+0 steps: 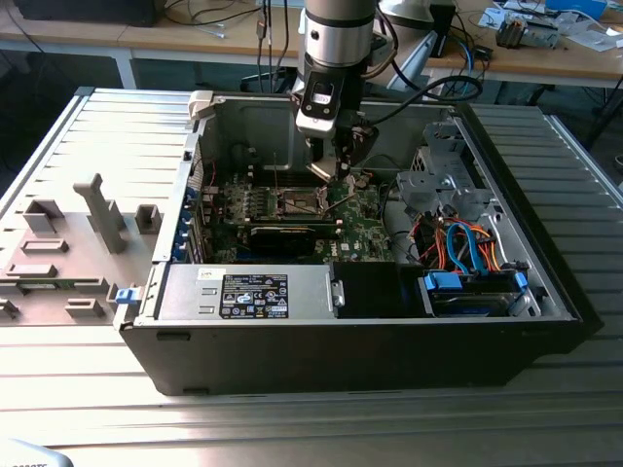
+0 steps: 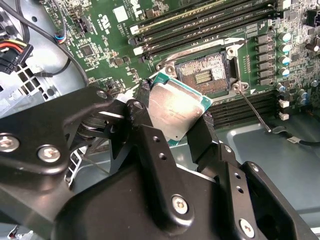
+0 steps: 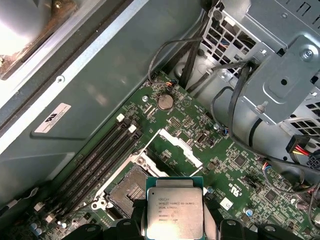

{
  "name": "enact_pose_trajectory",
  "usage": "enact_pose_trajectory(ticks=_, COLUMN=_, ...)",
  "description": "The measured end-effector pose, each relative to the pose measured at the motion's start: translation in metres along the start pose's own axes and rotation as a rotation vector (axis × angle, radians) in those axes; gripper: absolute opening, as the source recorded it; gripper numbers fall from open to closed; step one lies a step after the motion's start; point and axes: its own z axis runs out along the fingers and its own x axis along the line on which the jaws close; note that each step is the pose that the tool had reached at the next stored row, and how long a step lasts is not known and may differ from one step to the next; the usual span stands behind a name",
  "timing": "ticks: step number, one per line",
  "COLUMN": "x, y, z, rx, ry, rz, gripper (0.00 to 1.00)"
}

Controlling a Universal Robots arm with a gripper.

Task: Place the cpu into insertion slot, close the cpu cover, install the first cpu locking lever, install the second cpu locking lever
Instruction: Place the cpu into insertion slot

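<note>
Pincer (image 2: 175, 119) is clamped on the cpu (image 2: 176, 107), with a black finger (image 2: 204, 140) on each of two opposite edges. My guess is that's deliberate. Gripping by the edges keeps the chip flat, silver top up, and leaves the underside clear so it can drop straight into the socket.

From where I'm standing, the arm reaches down into the open computer case (image 1: 545, 282) and the pincer (image 1: 341, 161) hangs over the green motherboard (image 1: 365, 233). The insertion slot (image 2: 205, 75) is bare, contacts showing, nothing seated in it yet.

The cpu cover (image 3: 175, 146) looks flipped up off the socket, and a thin locking lever (image 2: 255, 107) is swung out to the side. That would be why the recess is wide open for the chip.

On position, the cpu sits right between the fingertips, up off the board, close to the slot but off to one side rather than squarely over it. In the first wrist view the cpu (image 3: 175, 210) covers one corner of the insertion slot (image 3: 127, 192), and the long memory slots (image 3: 100, 155) run alongside.
</note>
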Motion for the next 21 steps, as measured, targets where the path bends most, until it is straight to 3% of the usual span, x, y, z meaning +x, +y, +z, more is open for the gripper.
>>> enact_pose_trajectory(ticks=13, x=0.0001, y=0.0, z=0.0016, rx=0.0005, ry=-0.001, rz=0.005, gripper=0.54)
enact_pose_trajectory(ticks=21, x=0.0001, y=-0.0001, z=0.0021, rx=0.0007, ry=-0.0024, rz=0.027, gripper=0.54)
